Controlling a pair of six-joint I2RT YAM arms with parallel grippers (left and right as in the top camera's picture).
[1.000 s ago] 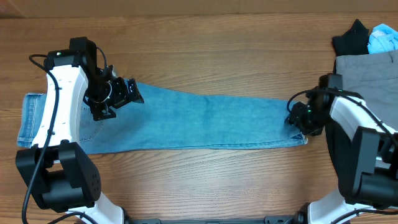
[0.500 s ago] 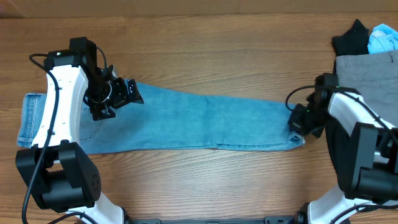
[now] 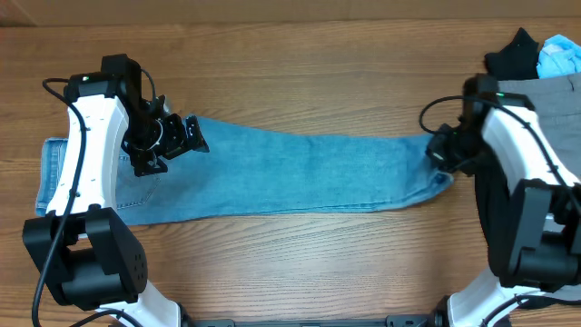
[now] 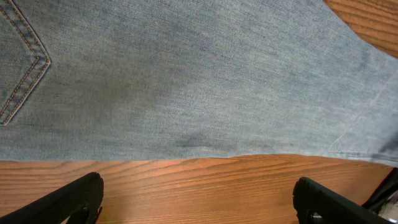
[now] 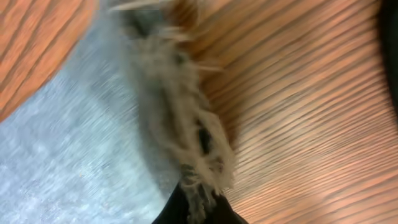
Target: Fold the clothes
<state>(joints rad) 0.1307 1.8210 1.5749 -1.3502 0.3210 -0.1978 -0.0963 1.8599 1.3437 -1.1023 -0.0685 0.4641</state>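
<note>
Shifted jeans (image 3: pixel 300 173) hem, right gripper (image 3: pixel 442 157) clamped

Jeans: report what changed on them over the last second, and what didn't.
The right gripper closed on the frayed hem of the jeans and moved toward the far side of the table, dragging that leg end with it. The whole garment slid slightly toward the right arm. The left gripper stayed open above the pocket end, and the grey trousers did not move.
</note>
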